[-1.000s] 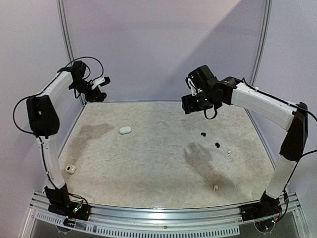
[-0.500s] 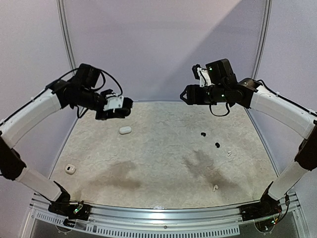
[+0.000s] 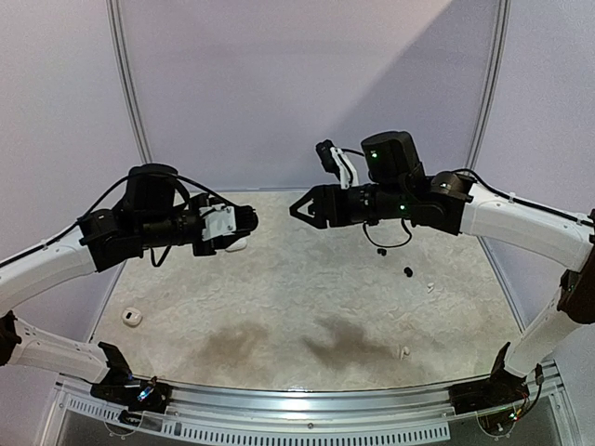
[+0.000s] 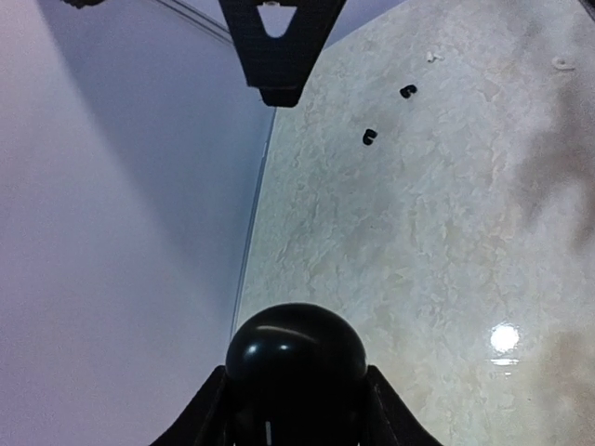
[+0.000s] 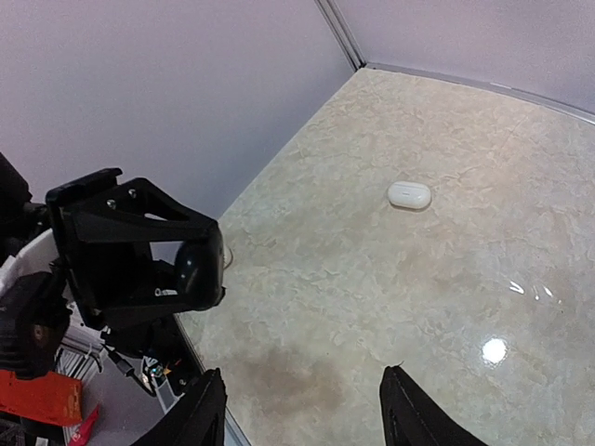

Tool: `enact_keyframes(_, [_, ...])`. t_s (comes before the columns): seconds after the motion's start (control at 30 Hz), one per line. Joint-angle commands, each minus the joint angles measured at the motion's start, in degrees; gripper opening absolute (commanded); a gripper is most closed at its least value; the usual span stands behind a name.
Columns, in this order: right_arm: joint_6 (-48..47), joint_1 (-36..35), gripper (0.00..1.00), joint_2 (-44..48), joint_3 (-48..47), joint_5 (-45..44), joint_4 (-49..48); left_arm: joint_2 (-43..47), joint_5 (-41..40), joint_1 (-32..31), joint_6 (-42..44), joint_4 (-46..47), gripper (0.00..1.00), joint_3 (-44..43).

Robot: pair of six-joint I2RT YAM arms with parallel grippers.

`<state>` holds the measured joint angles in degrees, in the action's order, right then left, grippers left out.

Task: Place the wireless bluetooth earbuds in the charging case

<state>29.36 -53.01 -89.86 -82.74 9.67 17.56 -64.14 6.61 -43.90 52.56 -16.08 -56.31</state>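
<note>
Left claw (image 3: 242,220): closed on a glossy black case (image 4: 294,346), rounded like a pebble. It is held in the air above the left half of the desk (image 3: 307,297). One finger sits on each flank. Cannot tell whether the lid is open.

Right claw (image 5: 302,400): jaws spread wide with nothing between them. It is also airborne, facing the left claw across mid-desk.

Buds, all lying loose on the right half of the desk, none in a case:
- two black buds (image 3: 380,251), near each other
- white bud (image 3: 429,287), just right of the black pair
- second white bud (image 3: 404,352), toward the near edge, well apart from the others

No more buds can be made out.

White case (image 5: 409,195): lies closed on the far left part of the desk, below the left claw in the top view.

Small white item (image 3: 130,317): near the left edge, too small to identify.

Handling (judgement):
- Buds should be very light, hard, smooth plastic.
- They are likely to skid or pop out of a pinch and roll if nudged.
- Take each across its widest part with a low, square approach and fingertips almost on the desk.
- Use a gentle squeeze.
- The black case is slick and curved, so a grip on its flanks may twist under insertion force.
- The black pair presumably belongs in it.
</note>
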Motion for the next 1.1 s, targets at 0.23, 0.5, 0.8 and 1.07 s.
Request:
enact_keyframes(0.23, [2.52,0.27,0.53,-9.75,-6.77,9.92,-5.61,-5.29,-4.85,-2.51,0.27,9.97,0.00,2.08])
enact_keyframes(0.5, [6.22,0.11,0.50,-13.99,-7.62,13.56,-10.63,-6.17,-2.96,-2.42,0.66,12.77,0.00,2.45])
enact_keyframes(0.8, [6.02,-0.44,0.32,-17.13,-9.05,14.80,-8.46,-6.45,-3.40,-2.59,0.38,12.96,0.00,2.09])
enact_keyframes(1.07, [4.46,-0.50,0.00,-14.36,-6.97,11.38,-8.97,-5.77,-2.88,-2.56,-1.94,12.56,0.38,1.80])
